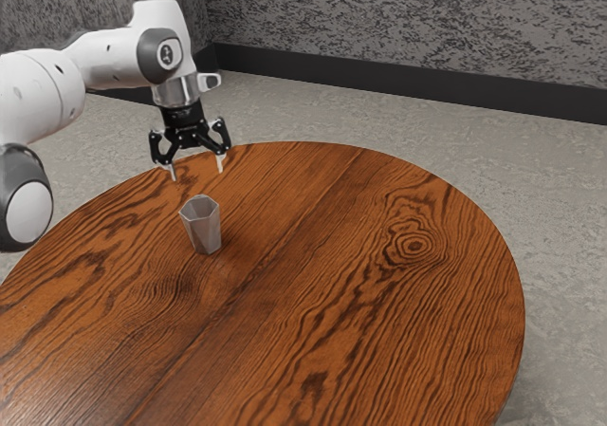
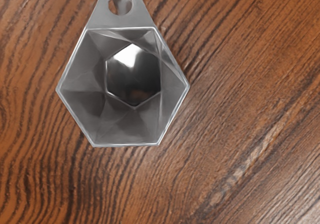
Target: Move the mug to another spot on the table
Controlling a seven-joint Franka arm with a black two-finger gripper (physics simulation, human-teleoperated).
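A grey faceted mug stands upright on the round wooden table, toward the exterior view's left. My gripper hangs above and a little behind it, fingers spread open, holding nothing. From the wrist camera I look straight down into the mug: a hexagonal rim, a shiny dark bottom and a flat handle tab with a round hole. The mug sits a little in front of my hand.
The wooden tabletop stretches wide toward the exterior view's right and front, with a dark knot in the grain. The table edge curves along the right. Grey carpet and a dark baseboard lie beyond.
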